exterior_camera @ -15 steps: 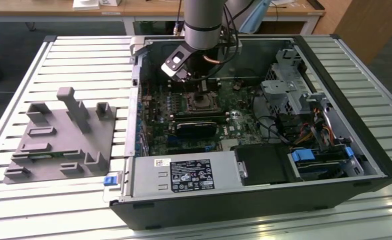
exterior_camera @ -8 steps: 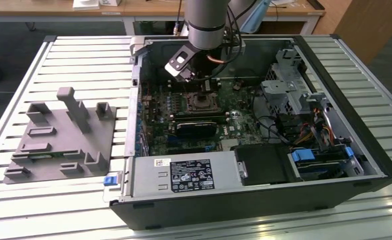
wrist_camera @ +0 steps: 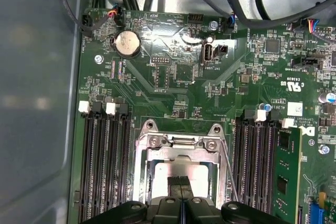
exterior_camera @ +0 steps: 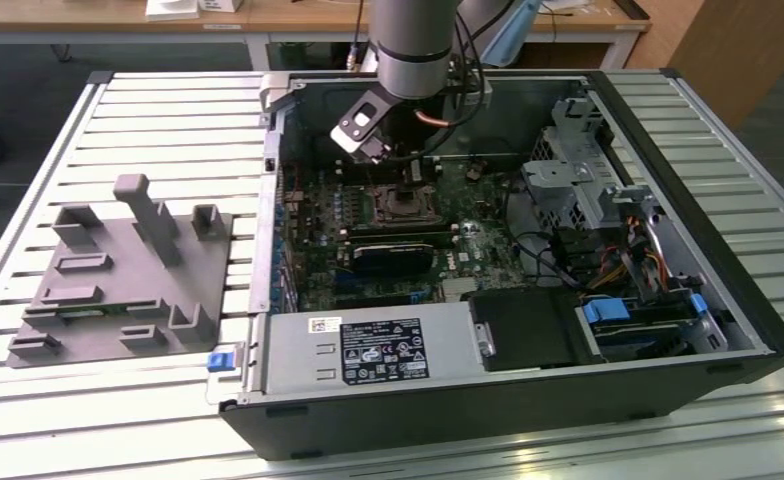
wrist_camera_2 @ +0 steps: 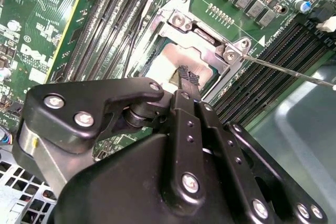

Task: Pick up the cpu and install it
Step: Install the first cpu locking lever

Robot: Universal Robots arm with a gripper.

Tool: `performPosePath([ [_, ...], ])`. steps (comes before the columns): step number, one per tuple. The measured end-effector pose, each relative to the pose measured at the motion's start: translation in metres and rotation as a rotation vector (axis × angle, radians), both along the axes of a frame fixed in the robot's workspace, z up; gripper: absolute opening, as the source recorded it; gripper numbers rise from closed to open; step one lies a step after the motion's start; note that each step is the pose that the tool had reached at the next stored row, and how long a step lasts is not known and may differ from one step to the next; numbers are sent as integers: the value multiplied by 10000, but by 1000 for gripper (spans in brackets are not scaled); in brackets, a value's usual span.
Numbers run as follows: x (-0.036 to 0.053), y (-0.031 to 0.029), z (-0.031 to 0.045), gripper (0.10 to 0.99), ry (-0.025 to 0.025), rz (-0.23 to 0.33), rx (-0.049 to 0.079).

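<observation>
Pincer point(wrist_camera_2: 189, 78) pressed together, tips over middle of cpu point(wrist_camera_2: 165, 59); cpu lies flat inside metal-framed socket point(wrist_camera_2: 203, 31).

Open black computer case point(exterior_camera: 499, 410) on the slatted pale worktop point(exterior_camera: 139, 110), green motherboard point(wrist_camera: 173, 77) bared inside. Grey plastic tray point(exterior_camera: 112, 290) just beside it, toward the exterior view's left, with upright posts. Silver power supply point(exterior_camera: 365, 350) along the near wall. Round coin battery point(wrist_camera: 127, 43) near 2 banks of dark memory slots point(wrist_camera: 102, 166); 1 green memory stick point(wrist_camera: 286, 177) at the edge of one bank.
</observation>
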State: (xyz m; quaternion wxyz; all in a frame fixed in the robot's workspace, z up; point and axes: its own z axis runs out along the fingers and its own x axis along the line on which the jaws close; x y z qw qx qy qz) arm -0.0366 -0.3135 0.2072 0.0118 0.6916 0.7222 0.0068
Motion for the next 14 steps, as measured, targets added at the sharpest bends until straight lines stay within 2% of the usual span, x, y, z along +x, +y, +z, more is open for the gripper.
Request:
performPosePath([
  [6,0,-1,36,106,1,0,5],
  [14,0,0,147,106,1,0,5],
])
